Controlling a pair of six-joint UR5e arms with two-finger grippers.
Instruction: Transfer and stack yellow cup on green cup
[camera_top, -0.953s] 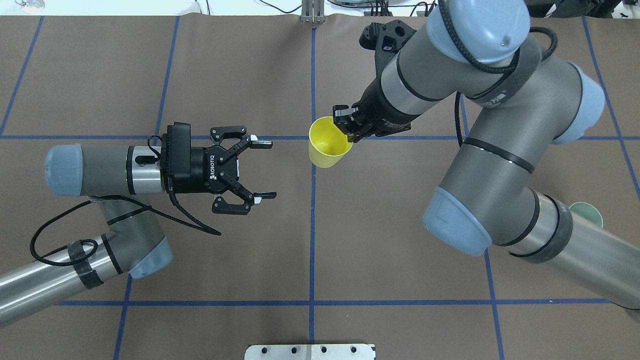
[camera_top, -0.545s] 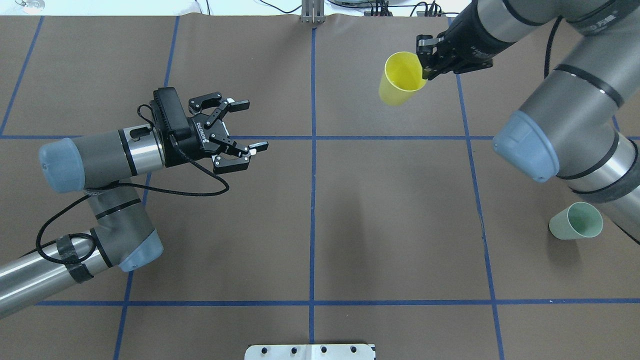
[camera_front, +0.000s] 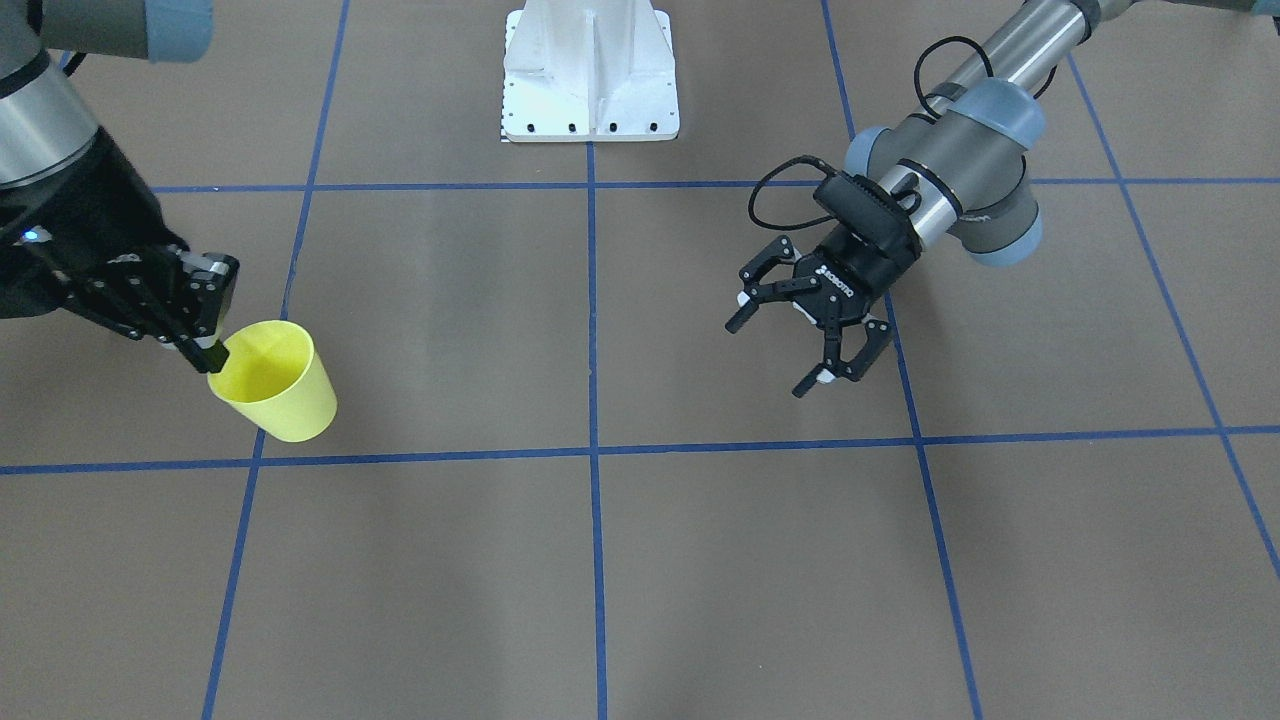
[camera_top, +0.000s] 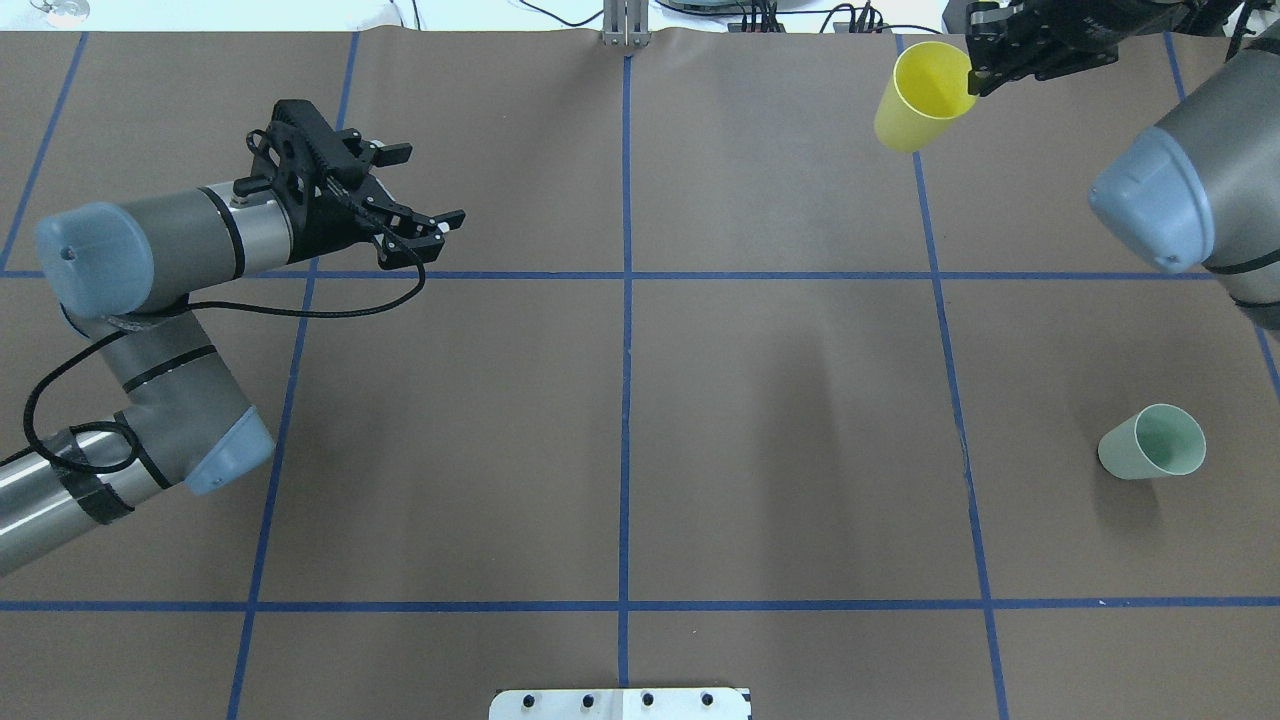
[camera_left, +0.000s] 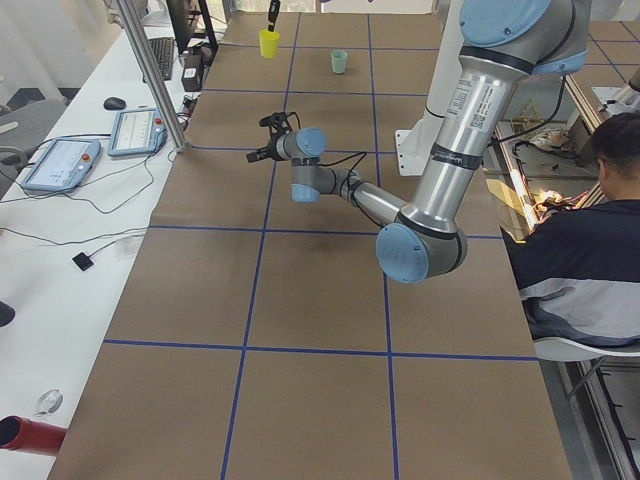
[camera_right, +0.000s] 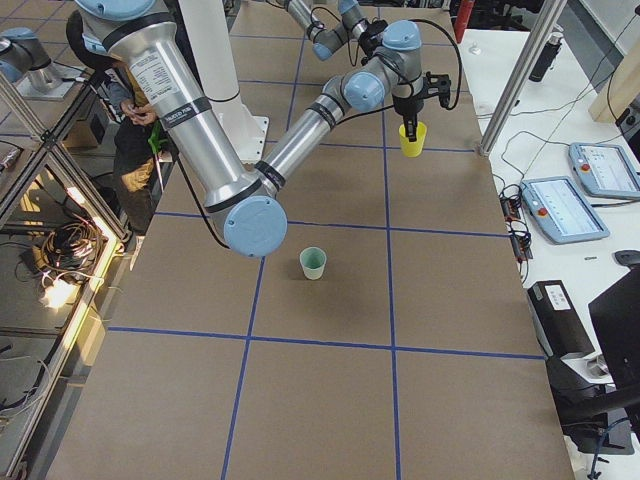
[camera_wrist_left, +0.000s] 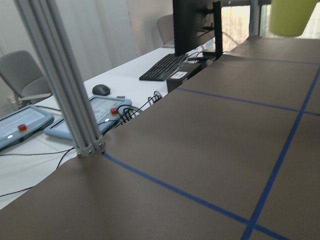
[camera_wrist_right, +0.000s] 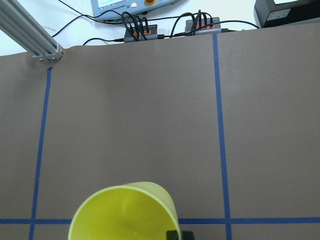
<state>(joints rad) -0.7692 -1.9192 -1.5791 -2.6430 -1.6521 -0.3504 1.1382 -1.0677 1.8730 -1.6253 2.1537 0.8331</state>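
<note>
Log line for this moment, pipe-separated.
right gripper: shut on yellow cup, lifted | left gripper: open, empty | green cup: upright, unstacked

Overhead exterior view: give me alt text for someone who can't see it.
The right gripper holds the yellow cup by its rim at the far right of the table. The green cup stands upright on that side, closer to the robot. The left gripper is open and empty over the left half.
</note>
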